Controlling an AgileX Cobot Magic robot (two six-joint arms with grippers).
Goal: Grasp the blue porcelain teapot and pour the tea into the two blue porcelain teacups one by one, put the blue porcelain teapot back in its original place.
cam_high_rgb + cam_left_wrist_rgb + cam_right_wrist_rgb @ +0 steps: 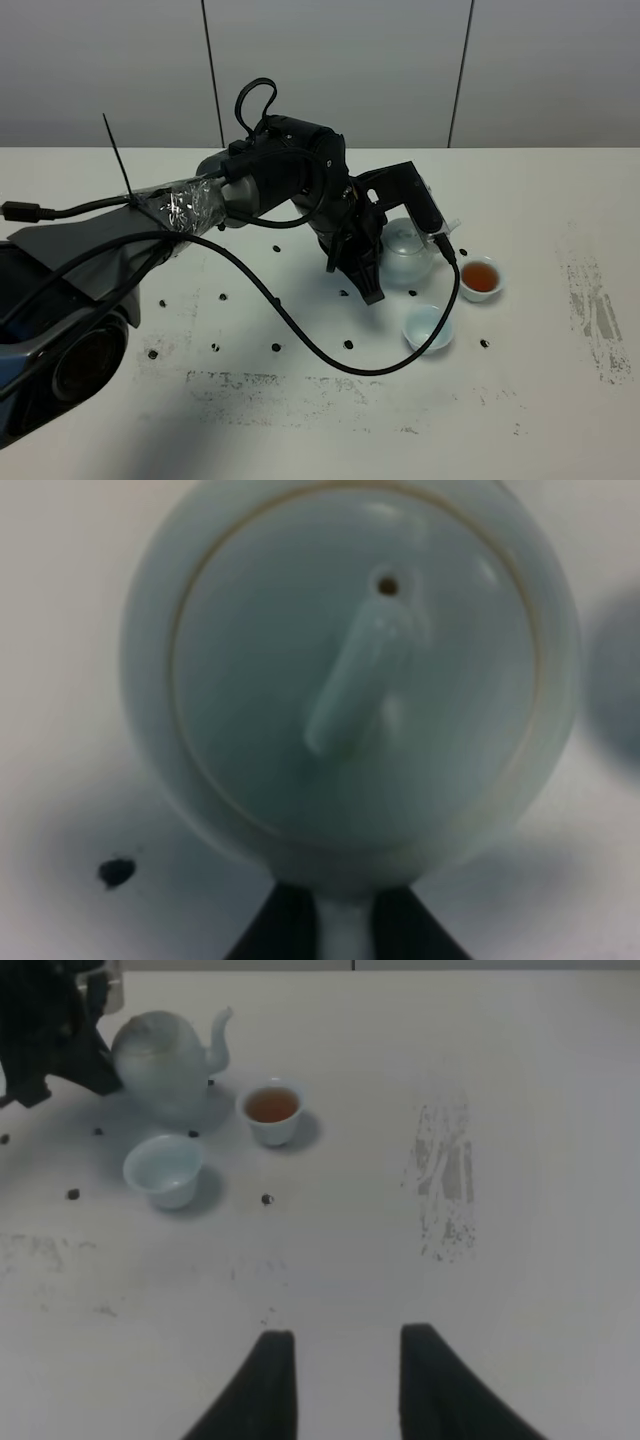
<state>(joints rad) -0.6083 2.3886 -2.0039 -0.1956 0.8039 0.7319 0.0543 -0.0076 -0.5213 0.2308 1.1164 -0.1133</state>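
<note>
Next pour: carry the teapot (405,250) over your empty teacup (428,328), lower centre; tilt slowly.
Left gripper (345,925): pinching the teapot; grip firmly.
Right gripper (345,1380): spread, idle.

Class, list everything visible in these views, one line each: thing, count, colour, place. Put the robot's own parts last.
round-bellied pale blue porcelain teapot: one, pale blue, mid-table.
small handleless pale blue porcelain teacups: two; filled cup right of the teapot, empty cup in front of it.
reddish-brown tea: one portion, in the filled cup.
black dot marks: many, scattered over the tabletop.
grey scuff patches: several, on the table's right side and front.
white table: one, under everything.
left gripper: black, closed on the teapot's handle.
right gripper: black, open, empty, above bare table.
</note>
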